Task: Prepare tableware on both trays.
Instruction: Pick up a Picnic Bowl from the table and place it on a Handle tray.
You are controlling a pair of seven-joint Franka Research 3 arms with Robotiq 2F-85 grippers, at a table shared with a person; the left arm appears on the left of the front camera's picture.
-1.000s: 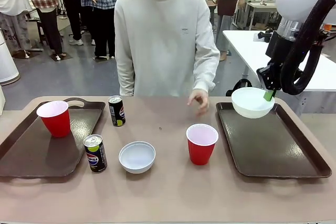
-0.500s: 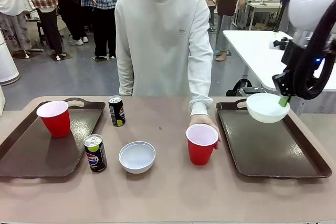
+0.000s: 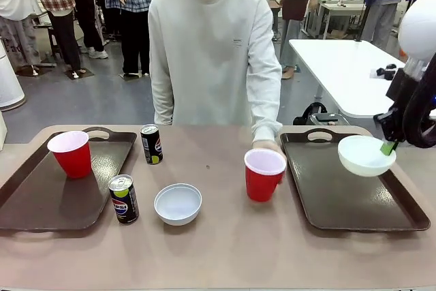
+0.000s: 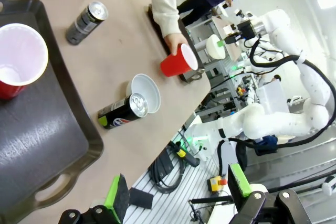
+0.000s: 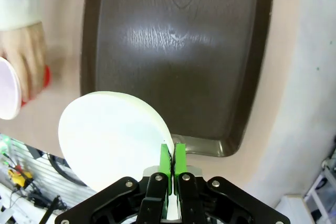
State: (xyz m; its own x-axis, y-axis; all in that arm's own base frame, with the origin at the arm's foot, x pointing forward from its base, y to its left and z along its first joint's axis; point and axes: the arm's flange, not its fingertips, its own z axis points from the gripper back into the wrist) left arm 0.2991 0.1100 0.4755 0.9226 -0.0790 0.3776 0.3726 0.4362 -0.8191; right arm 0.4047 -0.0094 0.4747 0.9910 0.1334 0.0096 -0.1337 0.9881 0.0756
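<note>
Here the left jaws stand wide, empty. One red cup point(image 3: 69, 153) sits on the left tray point(image 3: 34, 202); a near can point(image 3: 123, 199), a far can point(image 3: 151, 144) and a white bowl point(image 3: 178, 203) rest on the counter point(image 3: 218, 250). A person's hand point(image 4: 175, 41) grips the second cup point(image 3: 264, 174) beside the right tray point(image 3: 340, 199), above which the right jaws pinch another bowl point(image 3: 365, 155) by its rim.
</note>
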